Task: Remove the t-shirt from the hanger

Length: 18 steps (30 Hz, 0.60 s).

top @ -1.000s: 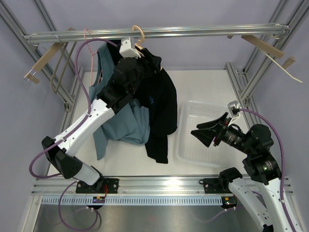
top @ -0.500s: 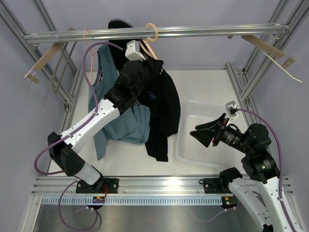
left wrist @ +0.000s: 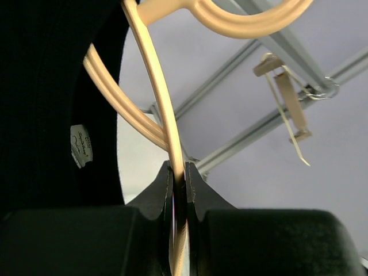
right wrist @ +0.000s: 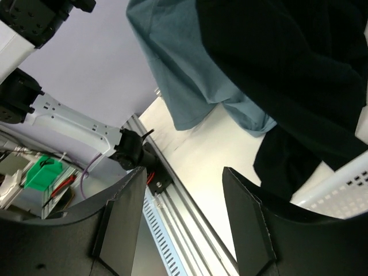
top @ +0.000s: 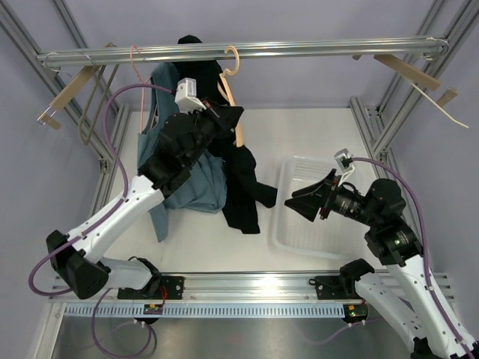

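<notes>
A black t-shirt hangs from a peach hanger whose hook is off the top rail. The hanger's right arm is bare and tilted. My left gripper is shut on the hanger; in the left wrist view the jaws pinch the thin peach hanger bar, with the black t-shirt on the left. My right gripper stands open, right of the shirt's hem. In the right wrist view the right gripper holds nothing, and the black t-shirt hangs ahead of it.
A teal garment hangs on a pink hanger just left of the black shirt. A white basket lies on the table under my right arm. Wooden clip hangers hang at both ends of the rail.
My left gripper closed on the hanger and pulled it toward me, tilting it; the shirt swung and bunched leftward. My right gripper moved left toward the shirt's hem.
</notes>
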### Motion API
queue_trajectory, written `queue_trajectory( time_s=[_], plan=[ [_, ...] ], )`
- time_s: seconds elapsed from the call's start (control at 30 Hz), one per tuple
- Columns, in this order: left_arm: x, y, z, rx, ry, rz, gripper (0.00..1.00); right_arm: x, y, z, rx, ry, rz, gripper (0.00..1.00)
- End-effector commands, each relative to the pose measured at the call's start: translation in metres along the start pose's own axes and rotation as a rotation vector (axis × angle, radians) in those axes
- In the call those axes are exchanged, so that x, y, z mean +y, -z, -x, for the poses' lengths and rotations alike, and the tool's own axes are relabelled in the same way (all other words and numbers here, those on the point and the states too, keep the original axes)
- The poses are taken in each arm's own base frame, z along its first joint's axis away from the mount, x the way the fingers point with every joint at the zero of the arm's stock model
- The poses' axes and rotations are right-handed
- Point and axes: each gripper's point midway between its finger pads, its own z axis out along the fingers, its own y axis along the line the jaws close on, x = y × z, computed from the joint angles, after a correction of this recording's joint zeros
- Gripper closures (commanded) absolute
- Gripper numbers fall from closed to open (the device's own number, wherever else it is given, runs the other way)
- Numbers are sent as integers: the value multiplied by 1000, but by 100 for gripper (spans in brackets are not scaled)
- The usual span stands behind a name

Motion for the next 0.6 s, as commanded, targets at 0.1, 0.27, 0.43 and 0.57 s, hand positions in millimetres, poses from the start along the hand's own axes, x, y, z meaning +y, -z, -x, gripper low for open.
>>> queue_trajectory(
  time_s=[0.1,0.27,0.43,0.57],
  plan=[
    [-98,69,83,-182,93,-395,100,24,-29,5,7,55,63,31],
    [-116,95,76,-119,190,-519,100,56,-50,2,47,152,107,25],
    [-122,124,82,-125,216,-581,100,79,-63,-4,52,201,130,17],
    [-129,165,100,-190,260,-655,100,85,-80,-10,63,222,80,16]
  ],
)
